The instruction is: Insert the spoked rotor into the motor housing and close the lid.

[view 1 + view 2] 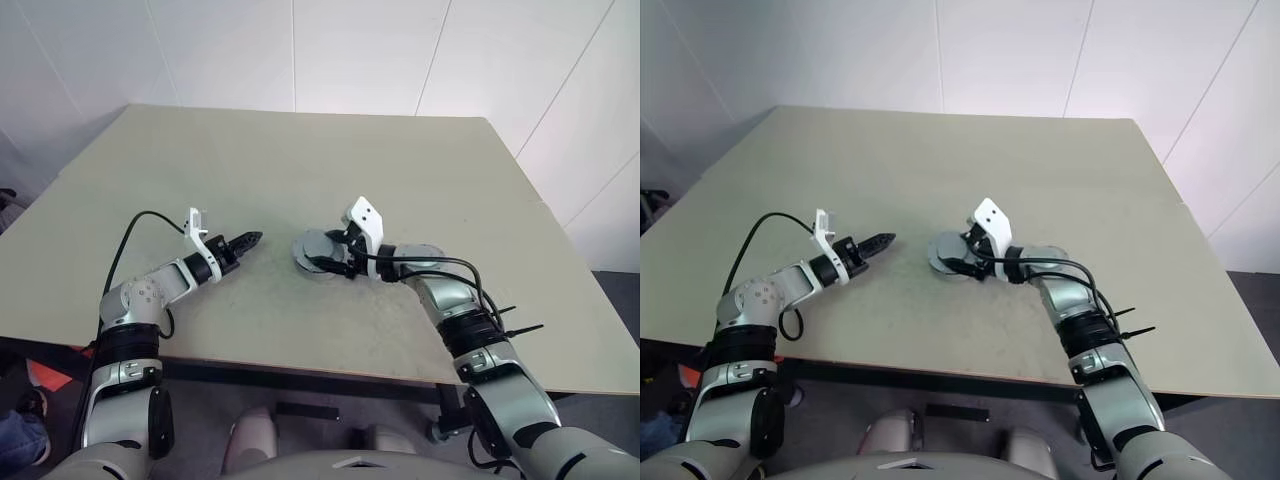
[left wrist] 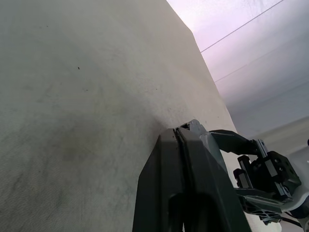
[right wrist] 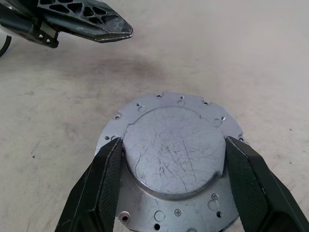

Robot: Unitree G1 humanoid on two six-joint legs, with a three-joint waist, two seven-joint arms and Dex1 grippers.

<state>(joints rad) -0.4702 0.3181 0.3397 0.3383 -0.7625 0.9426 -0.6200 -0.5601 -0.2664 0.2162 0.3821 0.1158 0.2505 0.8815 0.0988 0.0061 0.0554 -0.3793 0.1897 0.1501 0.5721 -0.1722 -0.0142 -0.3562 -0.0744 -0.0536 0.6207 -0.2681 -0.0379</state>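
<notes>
A round grey metal part (image 3: pixel 176 121), a flanged plate with screw holes around a raised, scratched centre, lies flat on the table near the middle. I cannot tell whether it is the lid or the motor housing. My right gripper (image 3: pixel 173 145) is over it, one finger (image 3: pixel 108 169) on each side of the raised centre, and both touch its edge. My left gripper (image 1: pixel 250 239) hovers a short way to its left, shut and empty, pointing at it. The spoked rotor is out of view.
The beige table (image 1: pixel 300 160) stretches wide behind and to both sides of the part. Its front edge (image 1: pixel 300 368) runs close under my arms. White walls stand behind the table.
</notes>
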